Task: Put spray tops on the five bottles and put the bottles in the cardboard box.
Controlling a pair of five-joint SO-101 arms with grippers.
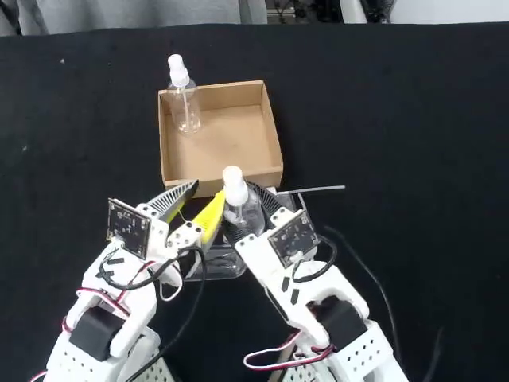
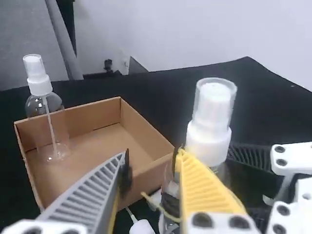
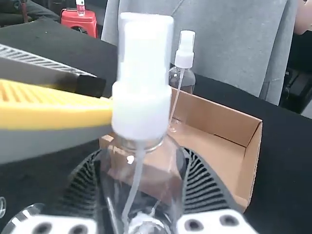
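Right claw grips bottle, its base hidden.

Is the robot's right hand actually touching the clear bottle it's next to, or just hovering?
Touching. The right wrist view shows the bottle wedged between the right hand's two black ribbed fingers, both pressing its clear sides.

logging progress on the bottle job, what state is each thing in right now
clear plastic bottle with a white spray top: upright, top on, gripped
second clear spray bottle: upright, top on, standing in a corner of the box
brown cardboard box: open-topped, one bottle inside
right gripper: fingers shut on the first bottle's body
left gripper: open, yellow finger against that bottle's spray top
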